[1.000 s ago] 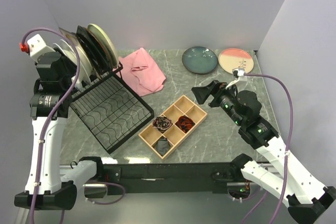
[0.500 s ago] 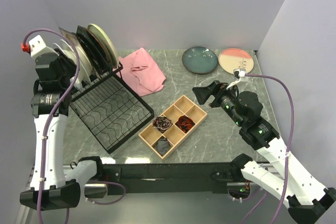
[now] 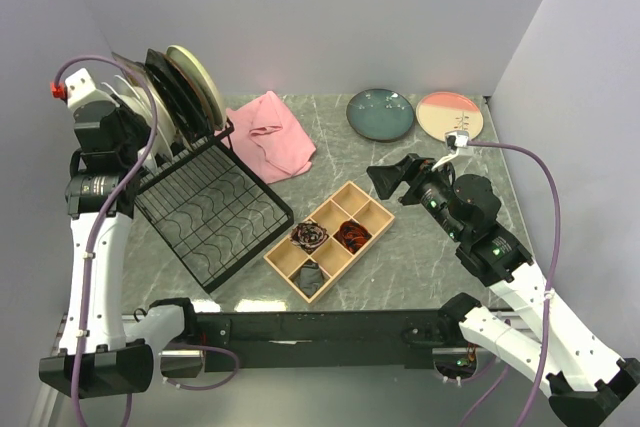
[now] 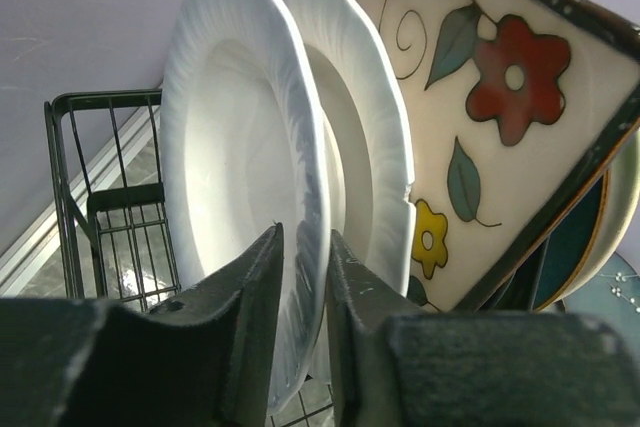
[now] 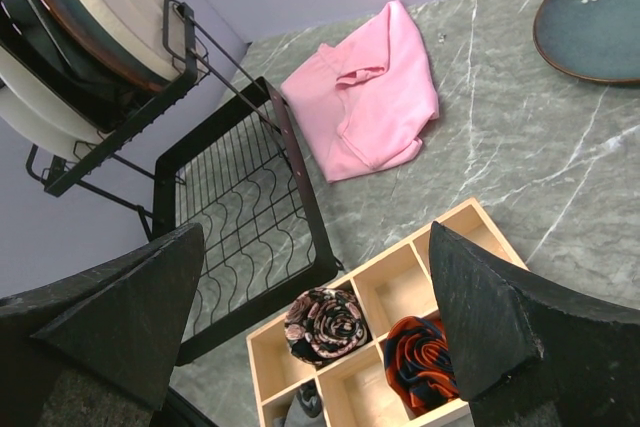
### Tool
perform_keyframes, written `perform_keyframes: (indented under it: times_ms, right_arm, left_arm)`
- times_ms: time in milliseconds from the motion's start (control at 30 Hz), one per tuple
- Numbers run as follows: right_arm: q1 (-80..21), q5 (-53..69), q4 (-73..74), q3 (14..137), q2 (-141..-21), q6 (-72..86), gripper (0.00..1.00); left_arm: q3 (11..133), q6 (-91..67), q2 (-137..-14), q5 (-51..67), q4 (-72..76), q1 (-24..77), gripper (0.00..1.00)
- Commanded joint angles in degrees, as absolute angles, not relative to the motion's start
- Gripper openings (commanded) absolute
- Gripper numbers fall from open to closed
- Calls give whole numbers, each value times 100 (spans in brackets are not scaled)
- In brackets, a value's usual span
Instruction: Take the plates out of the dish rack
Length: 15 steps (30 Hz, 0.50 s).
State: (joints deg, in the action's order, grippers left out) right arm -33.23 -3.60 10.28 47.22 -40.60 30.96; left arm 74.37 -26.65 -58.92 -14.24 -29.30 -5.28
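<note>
Two plates are already out on the table (image 3: pixel 430 257) in the top view: teal plate (image 3: pixel 380 113) and pink-and-cream plate (image 3: pixel 449 115), side by side at the far right, same spots as a second ago. Rest of the stack (image 3: pixel 185 82) stands on edge at the raised back of the dish rack (image 3: pixel 210 212), far left; the slotted base in front holds nothing. Change vs earlier: left arm (image 3: pixel 95 187) has shifted slightly right, in toward the stack; its claw is hidden behind the plates here. Right arm has barely moved, right gripper (image 3: pixel 385 177) spread wide over the table beside the wooden compartment tray (image 3: pixel 375 209). Tray holds a floral roll (image 3: pixel 309 235), an orange-and-black roll (image 3: pixel 352 236) and a grey item (image 3: pixel 310 274); other compartments are bare. Pink cloth (image 3: pixel 275 132) lies crumpled between rack and teal plate. Left wrist view: left gripper (image 4: pixel 305 237) is pinching the rim of the front white plate (image 4: pixel 240 167), one finger on each face, plate upright in the rack. Second white plate (image 4: pixel 370 147) sits just behind it, then the square cream floral plate (image 4: pixel 500 97), tilted. Right wrist view: fingers released, far apart, nothing between them; below are the rack base, pink cloth, teal plate edge and the tray with both rolls in adjoining compartments.
</note>
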Motion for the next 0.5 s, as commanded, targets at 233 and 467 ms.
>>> perform_keyframes:
  times_ms: [233, 467]
  right_arm:
    - [-3357, -483, 817, 4658, -3938, 2988, 99]
    - [-3357, -466, 800, 4658, -3955, 2997, 99]
  left_arm:
    - [7655, -2452, -5915, -1626, -2935, -563, 8]
    - [7901, -2005, -6003, -1591, -2892, -563, 1]
